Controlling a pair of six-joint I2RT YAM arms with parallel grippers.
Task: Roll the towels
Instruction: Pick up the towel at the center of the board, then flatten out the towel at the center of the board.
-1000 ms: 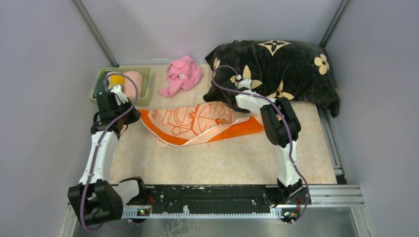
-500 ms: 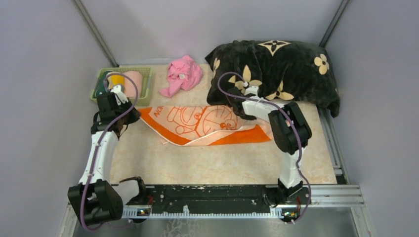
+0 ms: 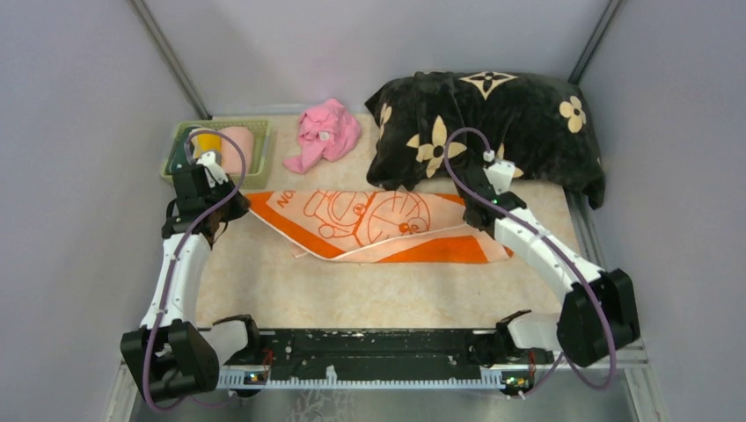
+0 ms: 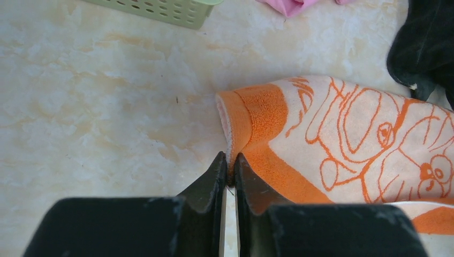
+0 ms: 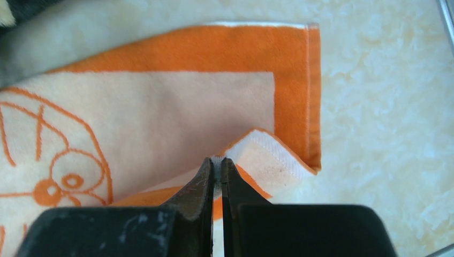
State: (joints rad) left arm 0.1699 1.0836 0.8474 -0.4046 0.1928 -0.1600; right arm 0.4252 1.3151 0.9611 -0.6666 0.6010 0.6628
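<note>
- Peach terry with an orange border: the cartoon-cat towel (image 3: 378, 224) is held up off the counter (image 3: 369, 294) at both ends, just in front of the black flowered blanket (image 3: 493, 132). Its long axis runs side to side along the blanket's near edge.
- The towel's far edge looks to be touching the blanket's front fold, or maybe tucked under it. Can't tell which from above.
- The left end effector (image 4: 227, 158) is pressed together on the orange border at the end of the towel that pokes out past the blanket's left side.
- The right end effector (image 5: 217, 161) is pinched shut on a turned-up corner at the other end, below the blanket's right half. The pale underside shows there.
- So each arm has one short end and neither is closer. The cloth is strung between them, with a lengthwise flap folded over along the side away from the blanket.
- My guess is the roll has to travel along that long axis, from one short end toward the other, so one arm lets go and tucks its end while the other anchors.
- Watch the blanket side, since the far edge could drag on it and skew the roll.
</note>
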